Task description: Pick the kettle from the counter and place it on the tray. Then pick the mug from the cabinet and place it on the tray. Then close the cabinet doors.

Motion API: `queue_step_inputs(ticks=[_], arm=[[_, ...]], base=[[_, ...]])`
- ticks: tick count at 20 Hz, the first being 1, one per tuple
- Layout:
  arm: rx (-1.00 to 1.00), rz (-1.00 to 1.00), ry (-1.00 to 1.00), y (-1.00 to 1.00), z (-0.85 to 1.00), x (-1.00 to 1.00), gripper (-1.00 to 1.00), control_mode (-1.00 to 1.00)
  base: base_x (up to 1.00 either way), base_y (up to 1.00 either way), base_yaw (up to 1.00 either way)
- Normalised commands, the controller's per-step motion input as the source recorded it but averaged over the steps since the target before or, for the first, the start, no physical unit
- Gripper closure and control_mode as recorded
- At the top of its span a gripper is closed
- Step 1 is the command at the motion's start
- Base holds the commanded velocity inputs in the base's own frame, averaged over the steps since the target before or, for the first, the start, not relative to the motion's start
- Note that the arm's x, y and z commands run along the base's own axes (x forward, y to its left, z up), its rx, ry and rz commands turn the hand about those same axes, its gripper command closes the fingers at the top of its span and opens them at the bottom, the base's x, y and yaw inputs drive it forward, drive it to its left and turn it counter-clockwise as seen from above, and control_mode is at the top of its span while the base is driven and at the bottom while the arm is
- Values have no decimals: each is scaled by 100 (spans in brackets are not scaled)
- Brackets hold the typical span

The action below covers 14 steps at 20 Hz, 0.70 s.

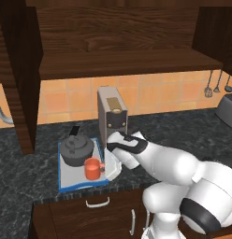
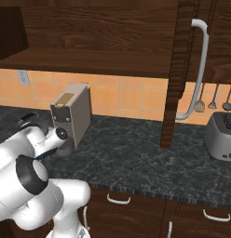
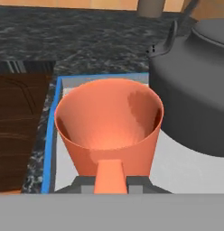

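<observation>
Mug (image 3: 109, 126) on the tray (image 3: 51, 135) beside the kettle (image 3: 195, 90) — tool (image 3: 110, 180) pinching its handle (narrow gap). Open fully, retreat straight back, avoid tipping.

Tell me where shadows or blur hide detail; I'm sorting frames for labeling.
Left base view: soft but readable, the mug and kettle stand out on the tray; the cabinet interior is dim. Right base view: the cabinet doors are dark against bright tiles. Hand view: the mug is shaded inside, and the gripper is shut on its handle.
</observation>
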Motion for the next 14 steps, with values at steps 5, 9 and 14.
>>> queue_step_inputs(ticks=[5, 9, 14], arm=[[0, -7, 0, 4, -44, 27, 100, -100], [0, -4, 0, 0, -22, 11, -100, -100], [0, 0, 0, -2, 13, -1, -100, -100]], base=[[0, 0, 0], [0, 0, 0], [0, 0, 0]])
